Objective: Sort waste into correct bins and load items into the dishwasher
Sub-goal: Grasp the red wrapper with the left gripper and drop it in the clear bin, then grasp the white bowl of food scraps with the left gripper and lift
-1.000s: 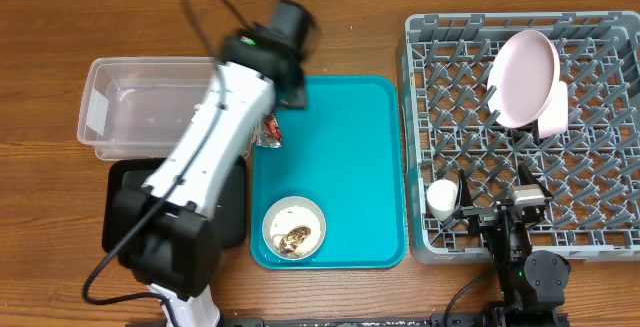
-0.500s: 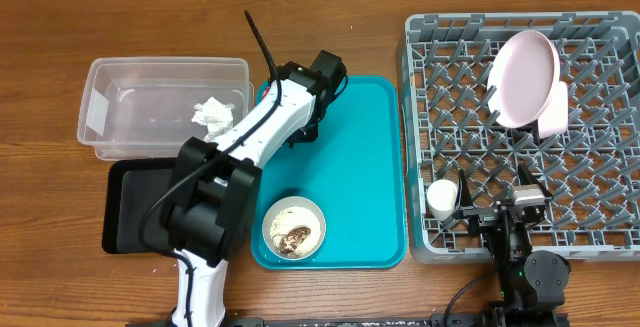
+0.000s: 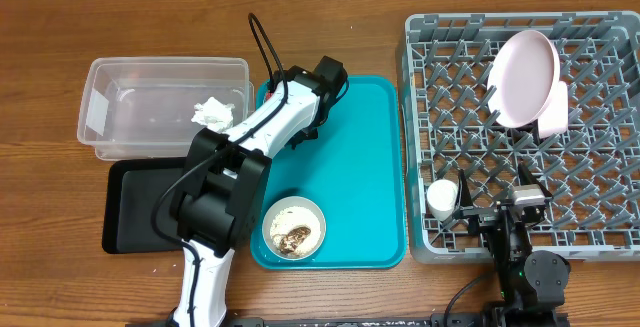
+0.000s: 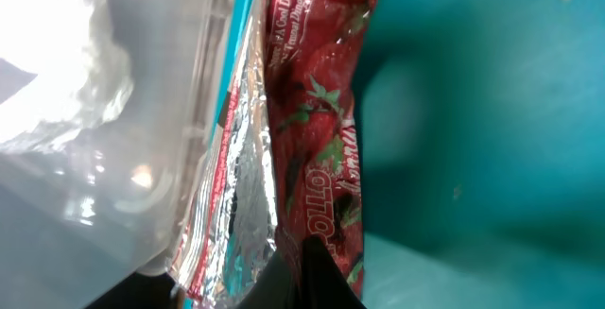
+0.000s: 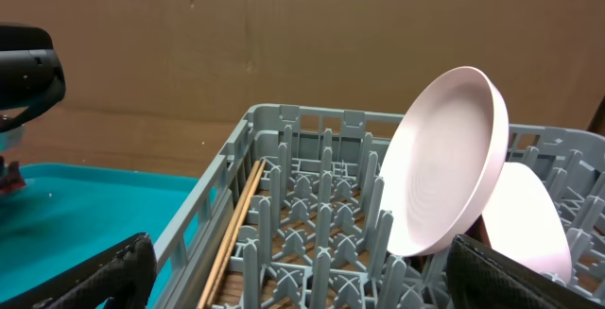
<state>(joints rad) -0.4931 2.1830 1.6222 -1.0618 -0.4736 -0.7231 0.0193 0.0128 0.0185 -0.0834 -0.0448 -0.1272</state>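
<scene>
Since a second ago the left claw [image 3: 300,127] has been lowered to the red wrapper [image 4: 312,111], lying at the teal tray's [image 3: 360,167] corner beside that tub. The claw is now closed on it. Foil-lined, light and slippery, the wrapper is best pinched at a crumpled fold, not flat film. The right claw [image 5: 302,276] is held spread at the dish rack's [image 5: 284,196] edge.
</scene>
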